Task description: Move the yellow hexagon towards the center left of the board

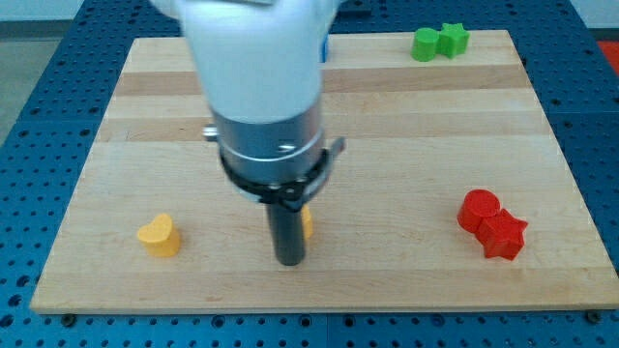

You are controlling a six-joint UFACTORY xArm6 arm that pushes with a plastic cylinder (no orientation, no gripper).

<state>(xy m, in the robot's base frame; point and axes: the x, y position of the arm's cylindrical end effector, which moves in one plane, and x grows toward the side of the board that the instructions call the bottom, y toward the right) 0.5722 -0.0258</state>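
My tip (289,261) rests on the wooden board (387,145) below its centre. A yellow block (307,222) sits just to the right of the rod and is mostly hidden behind it, so I cannot make out its shape. A yellow heart-shaped block (160,235) lies well to the left of the tip, near the board's lower left. The arm's white and dark body covers the board's upper middle.
A red round block (479,209) and a red star (503,235) touch each other at the lower right. A green round block (425,44) and a green star (453,39) touch at the top right edge. Blue perforated table surrounds the board.
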